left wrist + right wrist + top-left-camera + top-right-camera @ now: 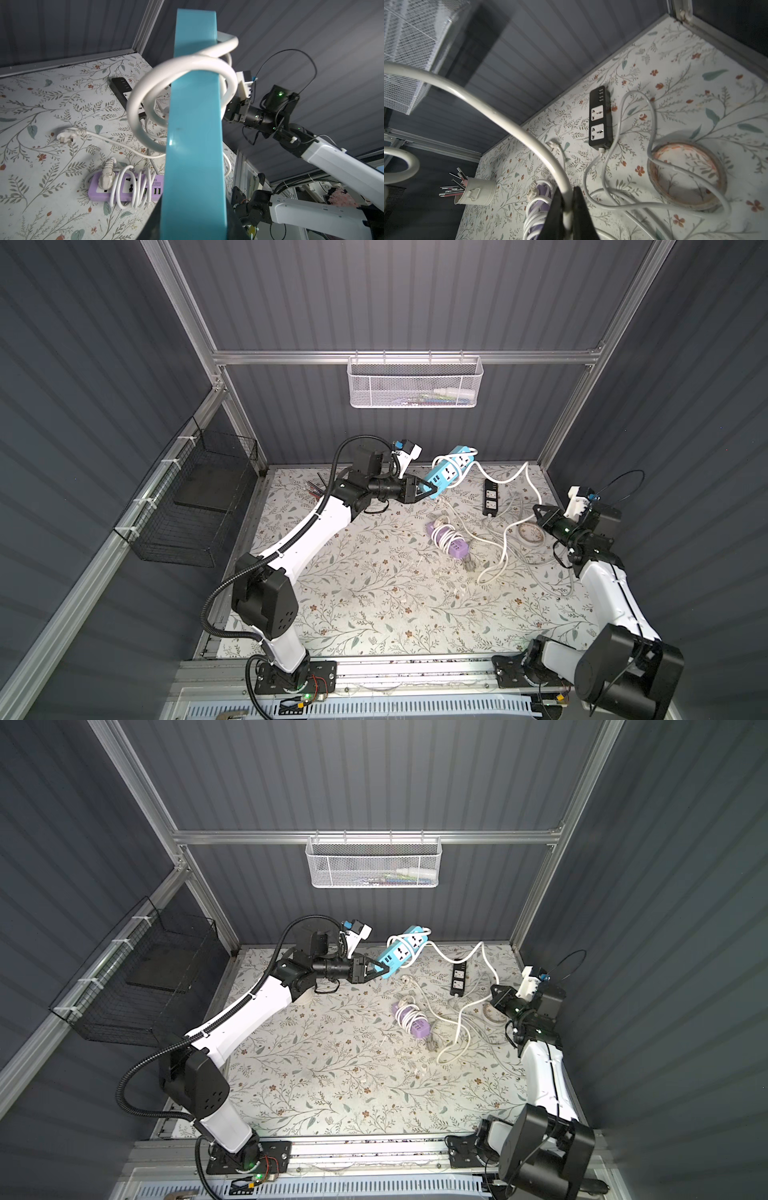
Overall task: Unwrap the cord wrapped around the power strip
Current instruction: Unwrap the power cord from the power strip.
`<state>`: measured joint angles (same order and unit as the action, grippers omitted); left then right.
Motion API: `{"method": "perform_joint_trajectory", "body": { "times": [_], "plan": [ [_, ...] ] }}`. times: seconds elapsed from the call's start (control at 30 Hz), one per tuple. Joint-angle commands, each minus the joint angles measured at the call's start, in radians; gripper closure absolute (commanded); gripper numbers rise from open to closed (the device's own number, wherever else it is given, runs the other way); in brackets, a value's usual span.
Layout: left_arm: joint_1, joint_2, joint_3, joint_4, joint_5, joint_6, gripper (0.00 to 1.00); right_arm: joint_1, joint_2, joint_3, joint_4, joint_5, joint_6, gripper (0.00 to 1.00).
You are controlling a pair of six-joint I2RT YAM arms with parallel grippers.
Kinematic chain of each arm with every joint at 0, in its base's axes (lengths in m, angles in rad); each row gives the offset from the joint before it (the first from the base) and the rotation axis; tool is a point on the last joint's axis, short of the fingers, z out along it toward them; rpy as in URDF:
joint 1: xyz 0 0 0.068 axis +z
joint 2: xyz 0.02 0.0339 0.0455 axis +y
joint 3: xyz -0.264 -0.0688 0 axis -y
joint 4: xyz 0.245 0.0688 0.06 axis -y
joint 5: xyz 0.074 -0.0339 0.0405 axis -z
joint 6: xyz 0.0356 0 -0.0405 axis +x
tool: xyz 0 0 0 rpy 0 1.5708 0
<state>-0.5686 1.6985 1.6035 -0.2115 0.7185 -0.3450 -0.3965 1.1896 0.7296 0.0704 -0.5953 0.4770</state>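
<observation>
The light blue power strip hangs tilted in the air near the back wall. My left gripper is shut on its lower end. Loose loops of its white cord still circle the upper end. From there the cord arcs through the air to my right gripper, which is shut on it, then drops in slack curves onto the mat.
On the floral mat lie a purple power strip with its cord wound on, a black power strip, a tape roll and a pencil cup. A white mesh basket hangs behind, a black wire basket at left.
</observation>
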Motion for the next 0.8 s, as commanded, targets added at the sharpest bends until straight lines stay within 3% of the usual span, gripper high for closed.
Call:
{"method": "perform_joint_trajectory", "body": {
  "times": [0.0,0.2,0.47,0.77],
  "plan": [
    [-0.002,-0.044,0.047,0.055,-0.009,0.014,1.00,0.002,0.040,-0.032,0.080,0.003,0.017,1.00],
    [-0.024,-0.035,0.045,0.132,0.097,-0.046,1.00,0.063,0.157,0.007,0.106,0.050,0.027,1.00],
    [-0.127,-0.008,0.027,0.106,0.182,-0.046,1.00,0.183,0.355,0.237,0.133,0.097,0.034,1.00],
    [-0.135,-0.018,-0.236,0.168,0.122,-0.086,1.00,0.174,0.312,0.557,-0.013,0.057,0.023,1.00]
  ]
}}
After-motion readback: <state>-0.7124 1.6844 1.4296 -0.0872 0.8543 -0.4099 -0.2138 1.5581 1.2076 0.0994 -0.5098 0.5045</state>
